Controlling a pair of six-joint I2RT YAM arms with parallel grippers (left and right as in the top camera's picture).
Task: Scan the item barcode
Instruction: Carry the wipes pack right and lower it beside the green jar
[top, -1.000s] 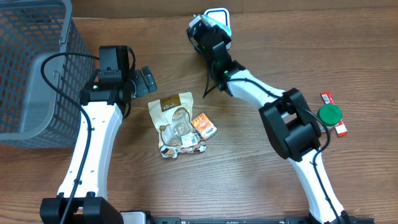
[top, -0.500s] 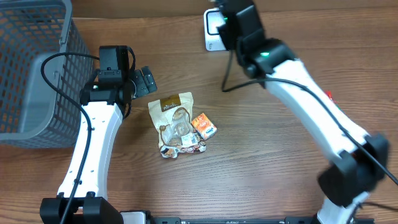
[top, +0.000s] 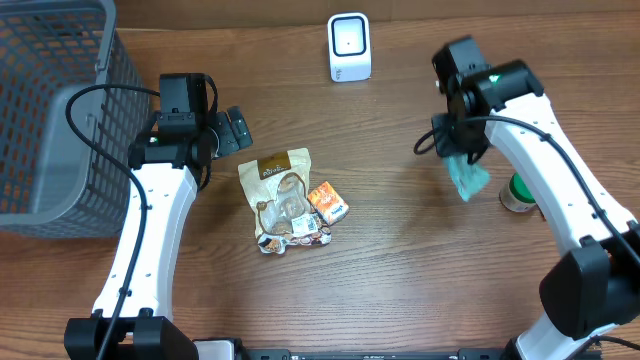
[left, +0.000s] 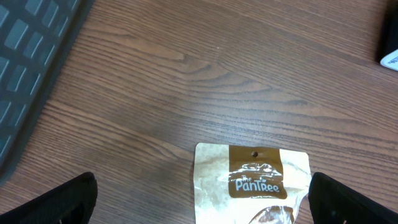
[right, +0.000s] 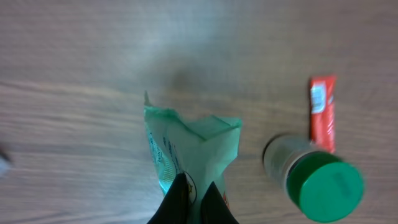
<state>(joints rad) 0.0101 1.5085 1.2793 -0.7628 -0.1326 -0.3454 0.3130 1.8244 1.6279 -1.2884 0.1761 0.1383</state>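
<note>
Nearest the arm bases, the bag (top: 280, 178) lies flat on the surface (top: 400, 290), label up. An orange box (top: 327, 202) touches its right side. Its lower end is see-through and printed.

The left claw (left: 202, 200) hangs high above the table, off the bag's top left corner, with its jaws wide and empty. We judge it is staged to take that bag as a later item. The left wrist view cuts the bag off below its label.

The task's item, a teal pouch (right: 199, 146), is on the right. The right claw (right: 196, 196) is pinched on one edge of it, so it hangs clear of the surface. We read the edge grip as a way to leave the flat faces free for reading.

The pouch is just beside a green-lidded jar (right: 323, 183) and near a red sachet (right: 322, 112). Its print is blurred and we find no barcode. The fingers hide the held edge.

The scanner (top: 349, 47) stands farthest back, well apart from the pouch, and no face of the pouch is turned toward it. The basket (top: 125, 70) at far left is cropped.
</note>
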